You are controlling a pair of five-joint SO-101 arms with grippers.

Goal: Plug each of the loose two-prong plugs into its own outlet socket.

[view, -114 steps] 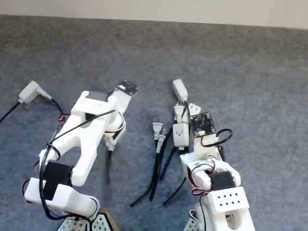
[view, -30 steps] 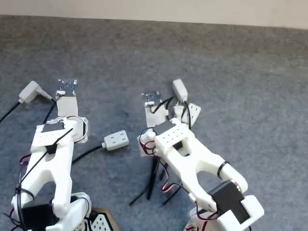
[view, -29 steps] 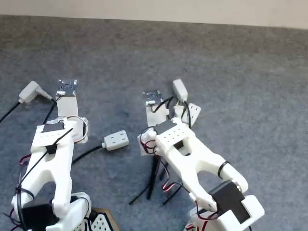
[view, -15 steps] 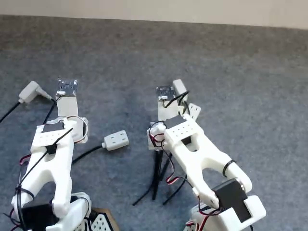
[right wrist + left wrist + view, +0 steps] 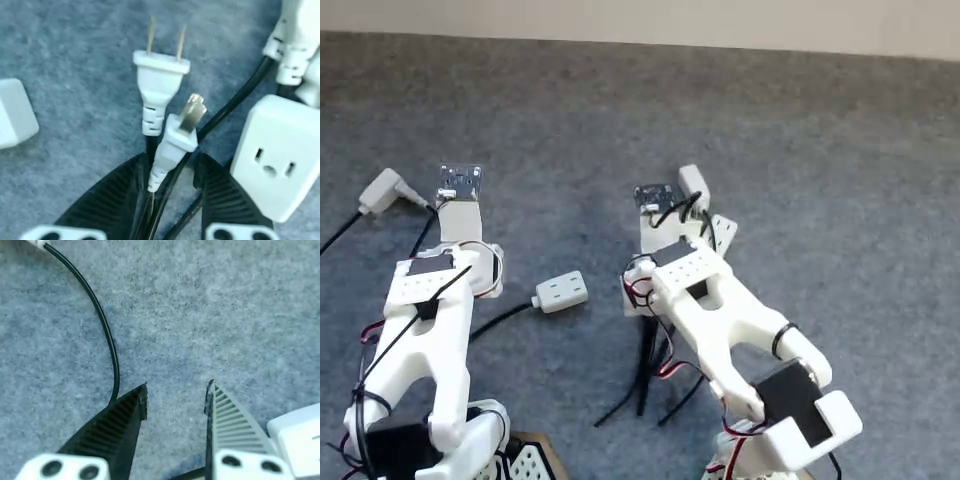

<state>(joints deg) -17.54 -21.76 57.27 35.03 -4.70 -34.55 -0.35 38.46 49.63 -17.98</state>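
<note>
— Plugs (image 5: 161, 80): where are they?
— Both lie touching on the carpet (image 5: 820, 150), mid-scene. My right jaws stand apart astride the tilted plug (image 5: 177, 135)'s cord, ready to pinch it; an outlet socket (image 5: 267, 157) waits just beside. Left jaws, also apart, idle at left.

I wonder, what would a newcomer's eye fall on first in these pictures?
Most likely the pair of loose white plugs on the grey carpet, a straight plug and a tilted plug, their black cords running between the fingers of the open right gripper. Beside them lies a white outlet socket, while the left gripper hangs open over bare carpet near a black cable.
</note>
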